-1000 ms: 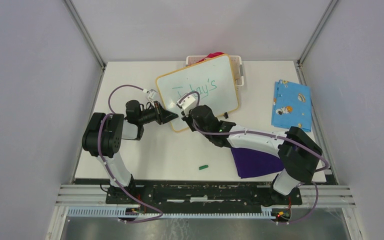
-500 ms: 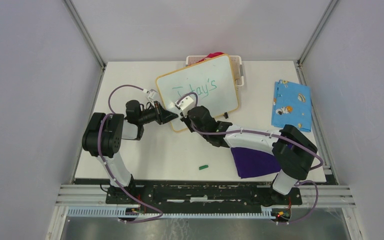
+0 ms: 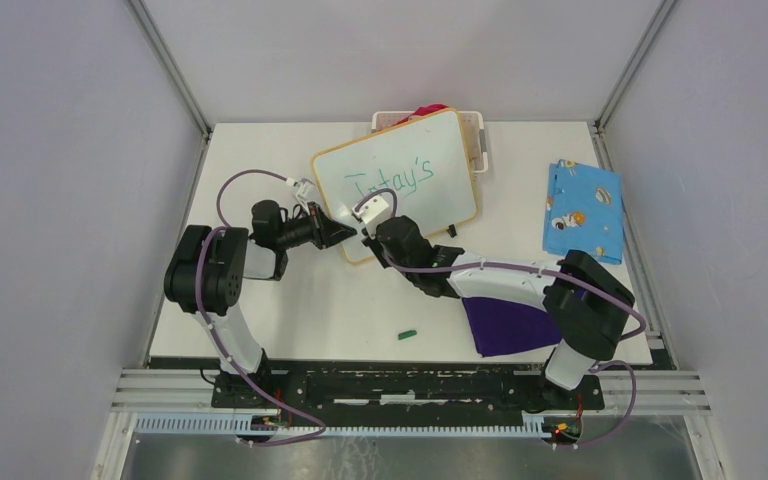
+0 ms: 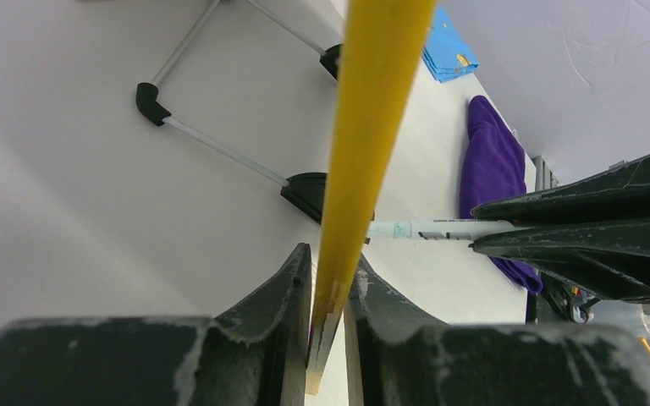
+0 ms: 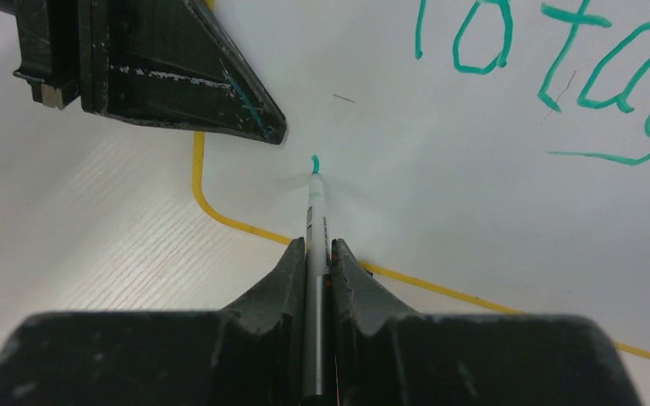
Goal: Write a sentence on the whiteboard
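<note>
Two end effectors meet at the whiteboard (image 3: 440, 203), which we see tilted at upper centre of the top view, partly over a white basket (image 3: 479, 140). Left end effector (image 4: 330, 258) is clamped on its orange frame edge. Right end effector (image 5: 315, 252) grips a green marker (image 5: 314, 211), tip touching the board's lower left, below the sentence (image 3: 390, 180), roughly "Totay's".

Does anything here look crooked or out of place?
The whiteboard lies skewed to the table edges, its far corner overlapping a white basket. Its green writing seems to read "Totay's". A green piece lies loose near the front.
</note>
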